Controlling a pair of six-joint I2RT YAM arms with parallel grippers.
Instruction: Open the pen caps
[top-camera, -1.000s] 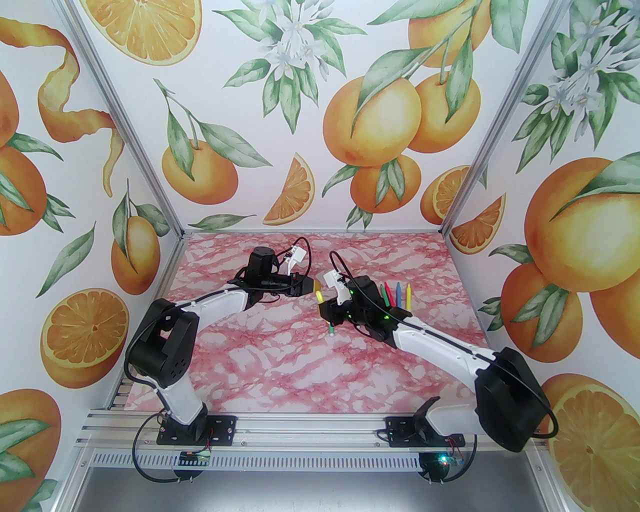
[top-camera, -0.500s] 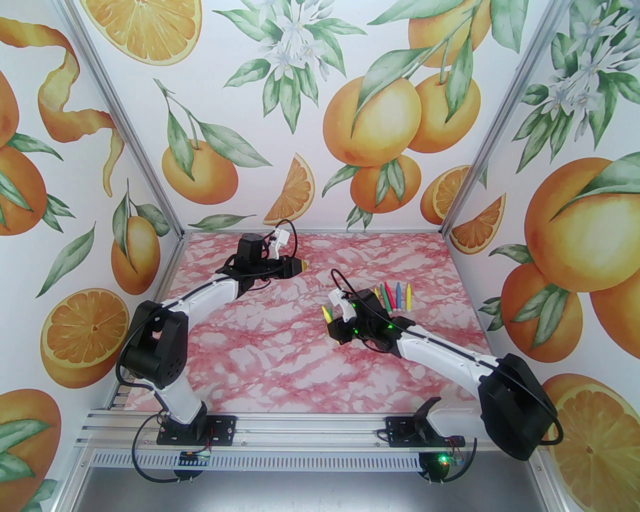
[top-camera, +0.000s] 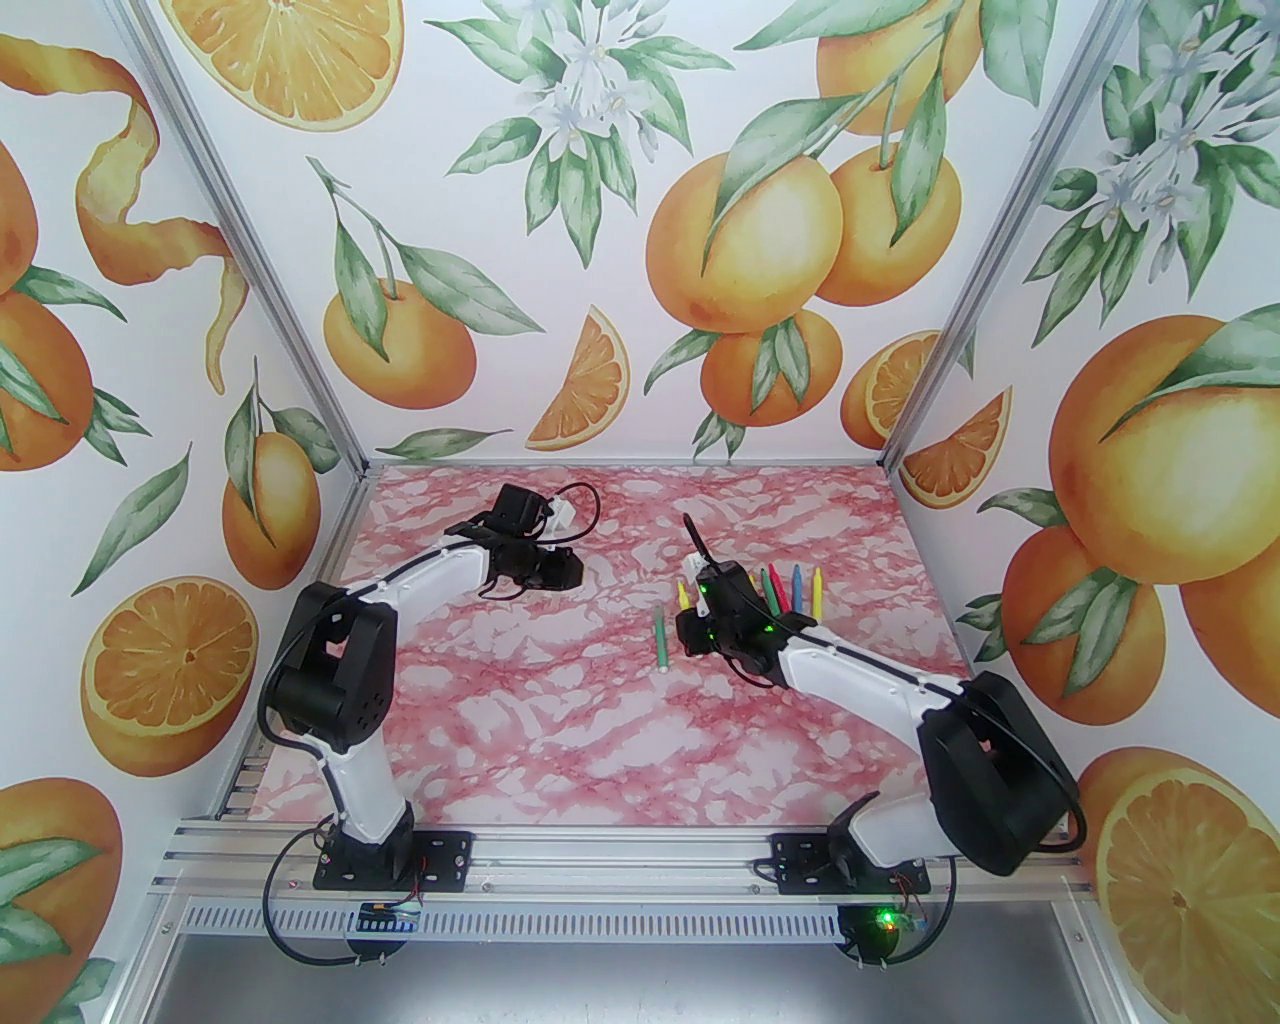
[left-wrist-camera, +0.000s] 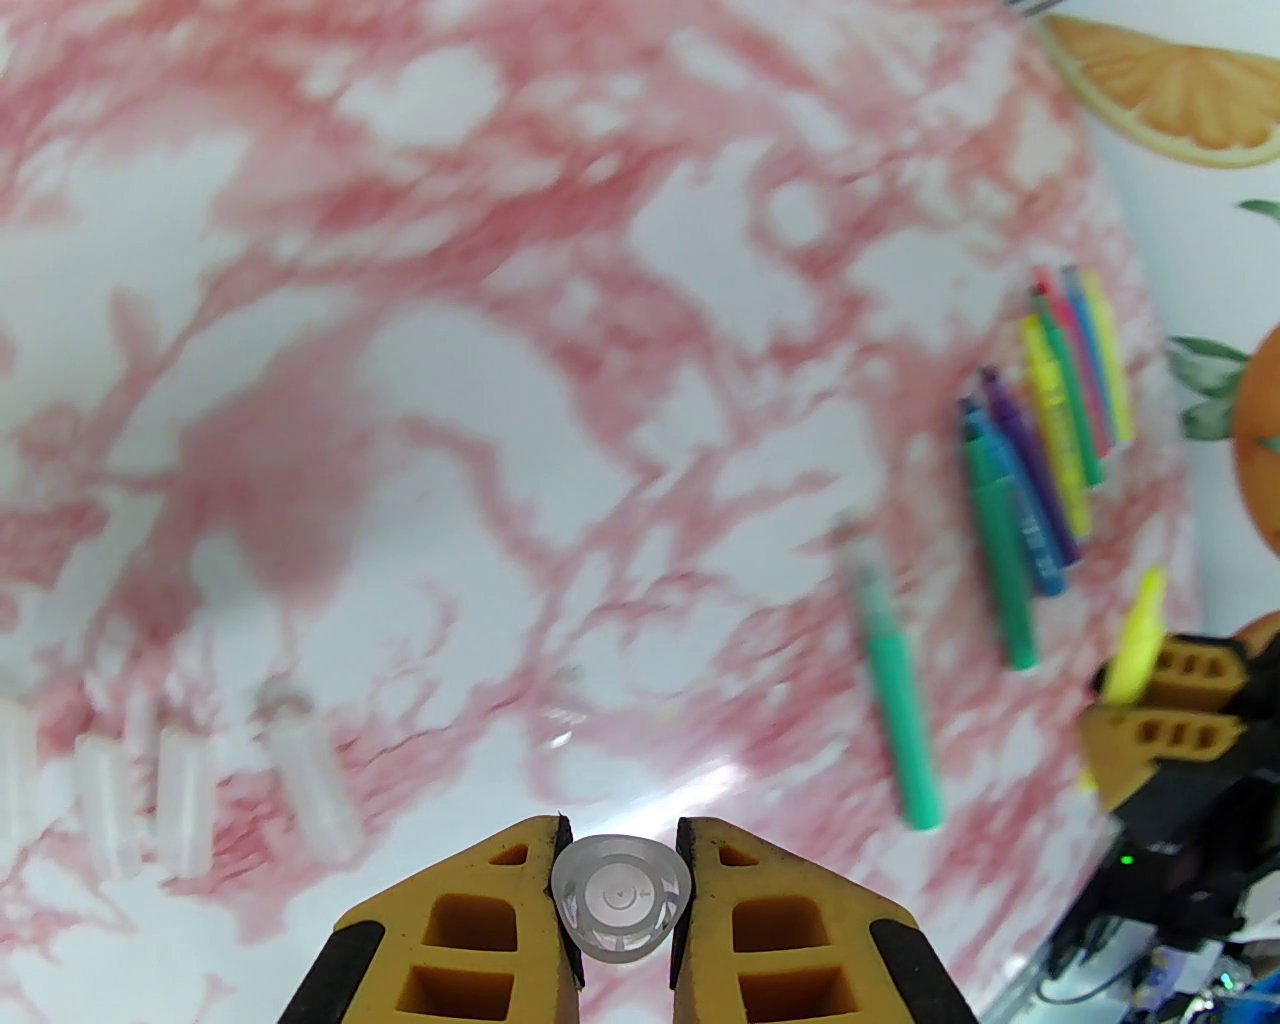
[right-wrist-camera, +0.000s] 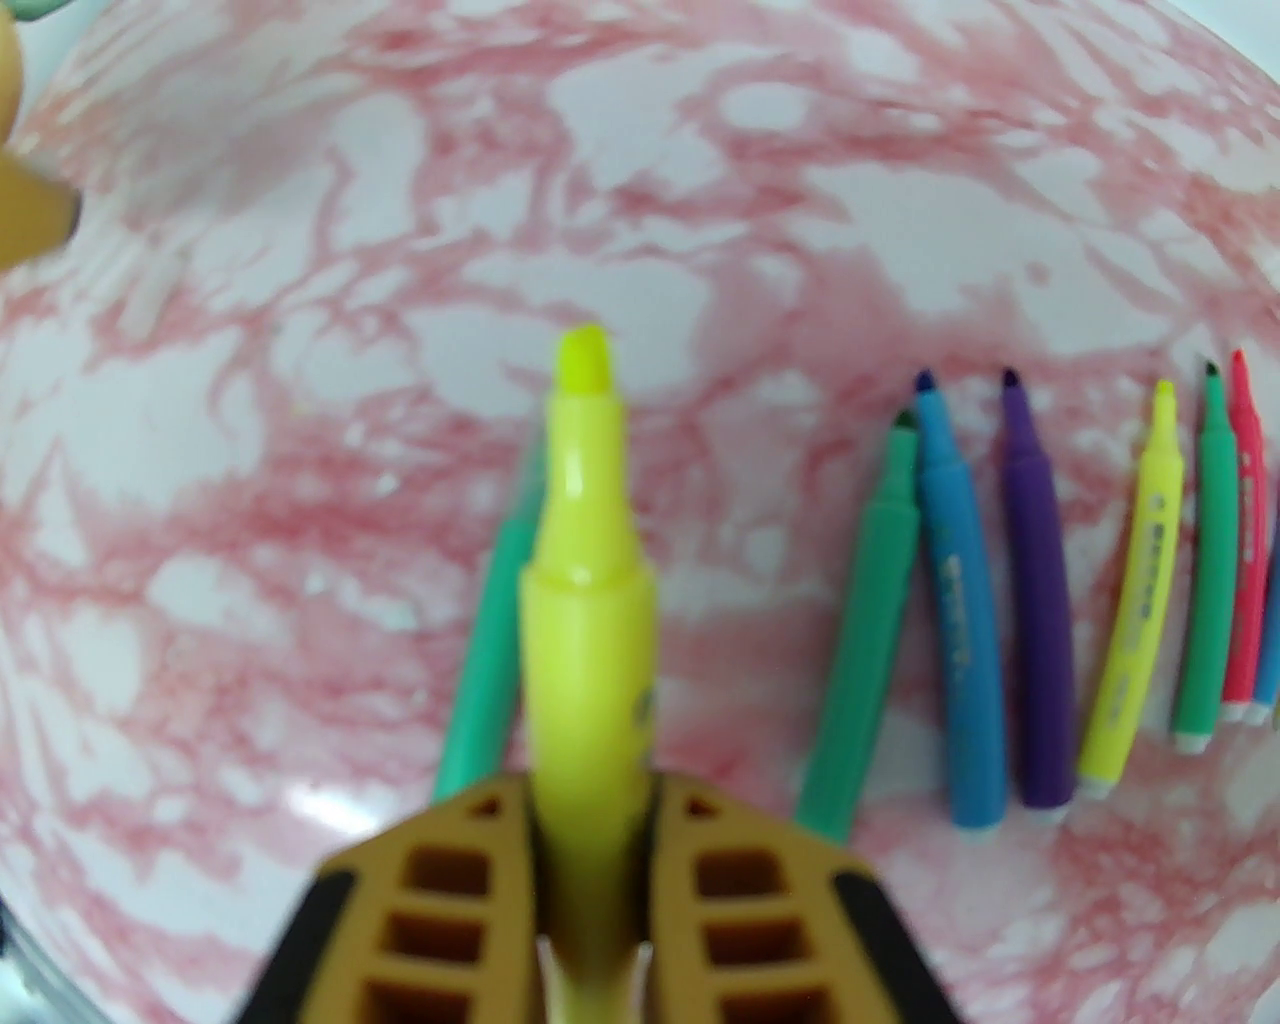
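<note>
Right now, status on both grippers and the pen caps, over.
Left gripper shut on clear cap. Right gripper shut on uncapped yellow marker. Loose caps lie nearby. Nothing in the way.

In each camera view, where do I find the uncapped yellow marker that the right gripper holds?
Top external: yellow marker sticks up left of the marker row.
Left wrist: right edge, below the middle.
Right wrist: centre, tip pointing up.
Shared landmark: the lone green marker lying beside it.
</note>
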